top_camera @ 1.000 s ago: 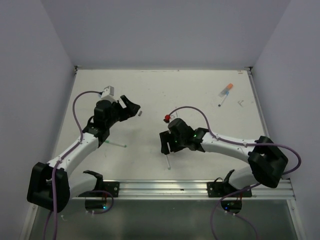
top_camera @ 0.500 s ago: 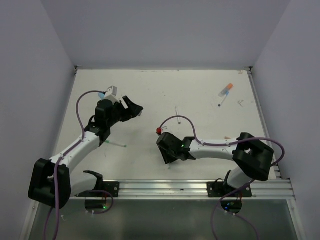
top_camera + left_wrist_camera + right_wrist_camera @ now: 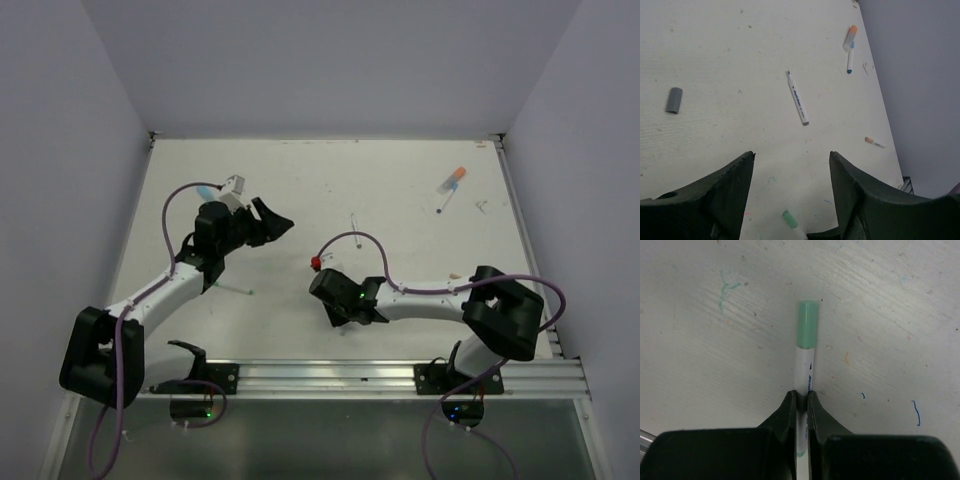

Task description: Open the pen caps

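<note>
Both grippers are closing: right gripper point(image 3: 801, 399) is now clamping the white pen point(image 3: 803, 367), green cap point(image 3: 807, 325) pointing twelve o'clock; left gripper point(image 3: 791, 156), empty, is narrowing yet open.

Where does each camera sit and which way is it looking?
Top external: above and behind, looking down on the table; left arm and right arm show.
Left wrist: looks across the table over the open left gripper.
Right wrist: looks down past the right gripper, shut on a green-capped pen.
Shared: top and left wrist show the orange-capped marker.
</note>
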